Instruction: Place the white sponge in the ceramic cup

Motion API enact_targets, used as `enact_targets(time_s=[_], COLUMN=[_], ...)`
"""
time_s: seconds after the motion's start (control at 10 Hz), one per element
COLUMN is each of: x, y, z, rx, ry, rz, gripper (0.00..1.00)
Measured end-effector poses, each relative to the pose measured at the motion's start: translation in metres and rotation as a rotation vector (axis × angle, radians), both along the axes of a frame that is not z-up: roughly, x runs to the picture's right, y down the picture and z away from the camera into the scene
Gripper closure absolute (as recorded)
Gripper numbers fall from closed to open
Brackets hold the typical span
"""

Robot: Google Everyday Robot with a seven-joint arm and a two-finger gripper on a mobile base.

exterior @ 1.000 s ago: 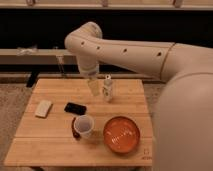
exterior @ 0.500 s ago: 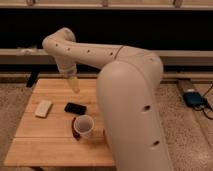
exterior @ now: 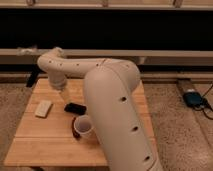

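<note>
off-white sponge (exterior: 43,108), black slab (exterior: 75,107), white cup (exterior: 85,126) with reddish-brown side, light wooden table (exterior: 45,145), cream arm (exterior: 115,100), pale hand (exterior: 63,90) above table

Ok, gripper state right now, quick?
Gripper: open, holding nothing, hanging over the table behind the sponge.

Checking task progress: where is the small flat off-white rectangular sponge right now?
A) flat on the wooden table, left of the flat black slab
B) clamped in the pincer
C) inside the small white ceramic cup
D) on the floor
A: the off-white rectangular sponge lies on the wooden table, left of the flat black slab and apart from the small white ceramic cup. The pincer hangs open above the table behind them, holding nothing.
</note>
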State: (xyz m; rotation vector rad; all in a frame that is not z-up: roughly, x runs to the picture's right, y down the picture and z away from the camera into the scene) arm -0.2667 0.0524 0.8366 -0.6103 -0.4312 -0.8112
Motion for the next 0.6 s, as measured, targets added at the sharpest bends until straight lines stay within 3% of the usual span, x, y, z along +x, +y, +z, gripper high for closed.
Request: enact_targets(time_s=[0.2,0.6], x=[-0.017,-0.018], y=[0.023,0.025], z=[0.007,0.007], rx=[-0.033,-0.036], ry=[-0.100,-0.111], rz=[-0.067,-0.072], gripper=[0.20,0.20])
